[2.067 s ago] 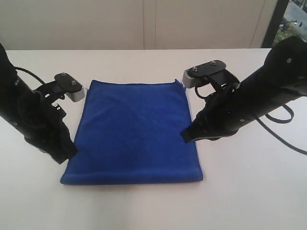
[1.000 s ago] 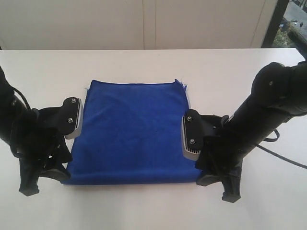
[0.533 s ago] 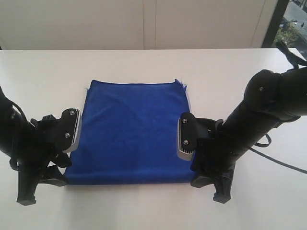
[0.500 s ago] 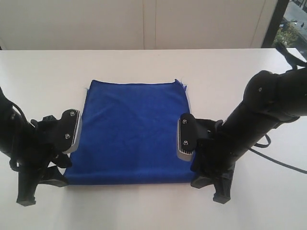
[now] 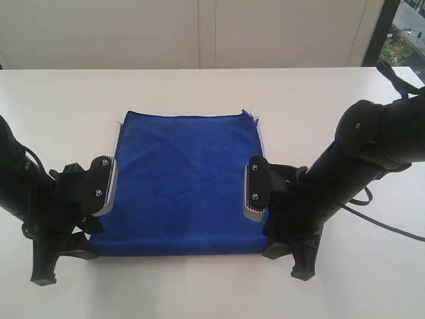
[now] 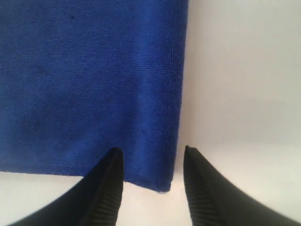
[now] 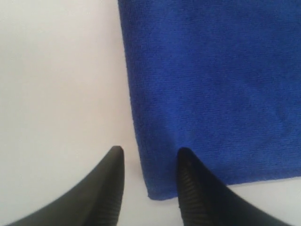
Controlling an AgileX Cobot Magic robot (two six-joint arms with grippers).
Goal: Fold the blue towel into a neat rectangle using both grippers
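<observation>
The towel (image 5: 182, 179) lies flat on the white table (image 5: 199, 86), midway between the two arms, as a plain blue rectangle. Its near edge runs straight across. At the far right corner a small thread (image 5: 252, 114) sticks out, and a thin pale strip shows along the far part of the right edge.

The left hand (image 5: 63, 264) stands at the towel's near left corner, pointing down at the table. In the left wrist view its two black fingers (image 6: 108, 183) are well apart with the corner of the towel between them: one finger is over the blue cloth and the other is over bare table just beside the edge. The hand is wide and holds nothing. Whether the tips touch the cloth or the table I cannot tell.

The right hand (image 5: 289, 262) stands the same way at the near right corner. In the right wrist view its fingers (image 7: 190, 188) are spread, one over the towel just inside the side edge and the other over bare table, with the hem and corner in the gap. It too is wide and grips nothing.

The left arm (image 5: 20, 186) comes in from the left and the right arm (image 5: 372, 143) from the right. A black cable (image 5: 392, 229) trails on the table in front of the right arm.
</observation>
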